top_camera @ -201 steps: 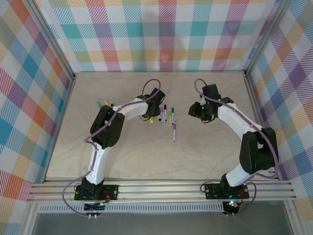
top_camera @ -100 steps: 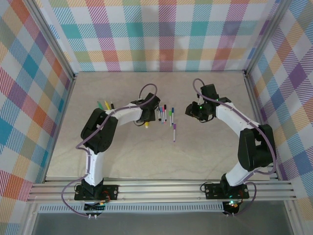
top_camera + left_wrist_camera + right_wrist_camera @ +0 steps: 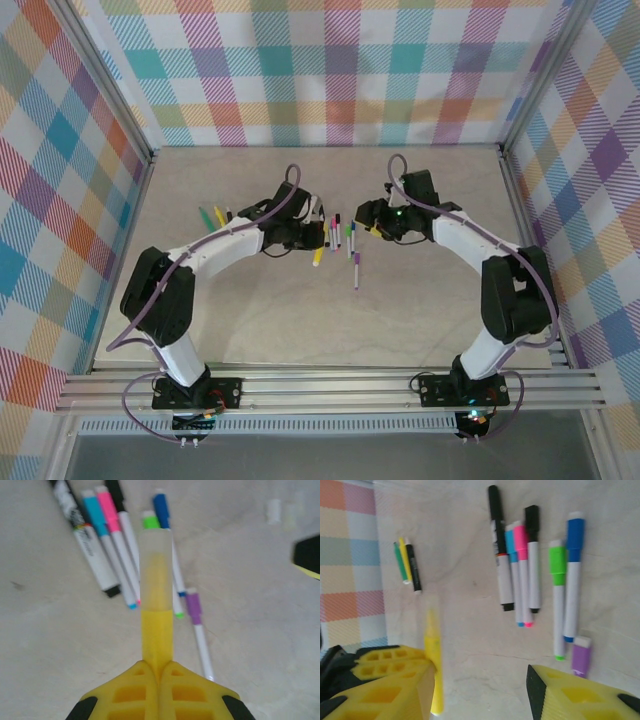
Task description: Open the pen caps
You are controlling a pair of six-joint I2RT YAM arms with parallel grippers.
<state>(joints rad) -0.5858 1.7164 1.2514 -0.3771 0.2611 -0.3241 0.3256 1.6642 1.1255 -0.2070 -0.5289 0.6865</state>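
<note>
My left gripper (image 3: 159, 667) is shut on a yellow highlighter (image 3: 157, 630), held pointing away from the wrist. Its frosted cap (image 3: 155, 555) is on the far end. In the top view that gripper (image 3: 303, 237) hangs left of the row of pens (image 3: 338, 232), with the highlighter (image 3: 318, 256) sticking out toward the front. White pens with black, cyan, pink, green and blue caps (image 3: 521, 540) lie side by side, and a purple-capped pen (image 3: 194, 605) lies nearest. My right gripper (image 3: 480, 680) is open above the table with nothing between its fingers, just right of the row (image 3: 368, 220).
Three more pens, green, yellow and black (image 3: 214, 215), lie apart at the left of the table. Two small pale stubs (image 3: 280, 512) lie on the table beyond the row. Checked walls close the back and sides. Bare tabletop lies toward the front.
My left gripper has shut on the yellow highlighter and lifted it as the arm swung out. The right gripper has moved left toward the pens and opened wider.
</note>
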